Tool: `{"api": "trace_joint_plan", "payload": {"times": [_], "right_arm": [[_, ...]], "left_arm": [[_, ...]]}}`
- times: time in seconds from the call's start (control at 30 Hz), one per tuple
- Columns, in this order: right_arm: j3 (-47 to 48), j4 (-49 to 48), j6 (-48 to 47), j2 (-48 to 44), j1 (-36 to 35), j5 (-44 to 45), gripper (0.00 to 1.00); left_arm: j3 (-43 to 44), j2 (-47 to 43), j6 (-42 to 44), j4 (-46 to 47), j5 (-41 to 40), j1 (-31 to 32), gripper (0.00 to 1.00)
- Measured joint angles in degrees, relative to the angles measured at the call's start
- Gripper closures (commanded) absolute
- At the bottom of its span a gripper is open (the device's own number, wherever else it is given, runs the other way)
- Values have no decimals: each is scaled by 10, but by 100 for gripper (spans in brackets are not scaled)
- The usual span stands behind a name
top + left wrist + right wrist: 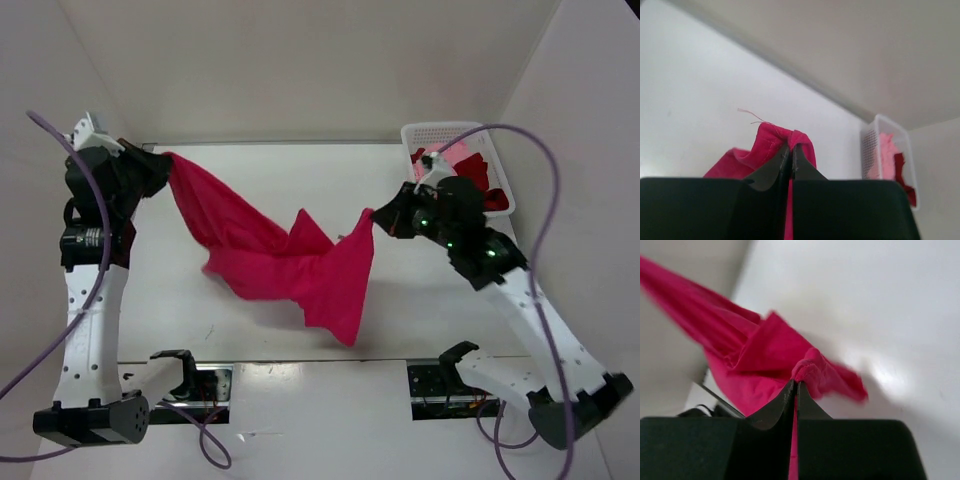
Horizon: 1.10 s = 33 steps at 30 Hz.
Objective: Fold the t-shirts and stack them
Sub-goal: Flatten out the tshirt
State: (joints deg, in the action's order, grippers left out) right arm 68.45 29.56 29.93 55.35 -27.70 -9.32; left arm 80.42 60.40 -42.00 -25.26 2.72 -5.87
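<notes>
Pink shirt (290, 262) is pinched tight by left gripper (163, 168) & right gripper (374, 218), held up. None folded yet; prob. 2 more shirts (478, 172) left in basket (440, 131).

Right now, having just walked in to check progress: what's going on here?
Both arms hold one bright pink t-shirt stretched between them over the table. The left claw is shut on one edge and the right claw on another. The cloth sags in the middle, not yet folded. A pale pink shirt and a dark red shirt lie in the white basket at the far right corner.
</notes>
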Motion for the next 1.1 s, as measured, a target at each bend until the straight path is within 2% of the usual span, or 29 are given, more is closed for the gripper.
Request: {"api": "trace_joint_plan", "payload": {"times": [0.1,0.17,0.3,0.47,0.63,0.73,0.83,1.0,1.1], "right_arm": [[-92,-4,24,68,23,-11,98],[-126,-5,38,132,26,-15,98],[-107,-19,50,242,28,-10,98],[-12,-42,48,355,47,21,99],[61,-59,47,422,97,40,100],[64,-60,47,423,116,46,100],[42,-64,45,397,116,41,100],[-5,-38,44,266,115,12,100],[-2,-23,41,170,115,-10,99]], "left_arm": [[-90,5,0,12,3,0,96],[-124,42,0,17,6,2,97],[-124,196,0,51,6,16,97],[3,392,5,52,3,34,98],[155,480,15,44,-2,46,98],[211,482,15,46,-3,51,98],[187,435,16,52,2,51,98],[83,257,13,8,30,13,98],[98,159,13,-31,31,-5,98]]}}
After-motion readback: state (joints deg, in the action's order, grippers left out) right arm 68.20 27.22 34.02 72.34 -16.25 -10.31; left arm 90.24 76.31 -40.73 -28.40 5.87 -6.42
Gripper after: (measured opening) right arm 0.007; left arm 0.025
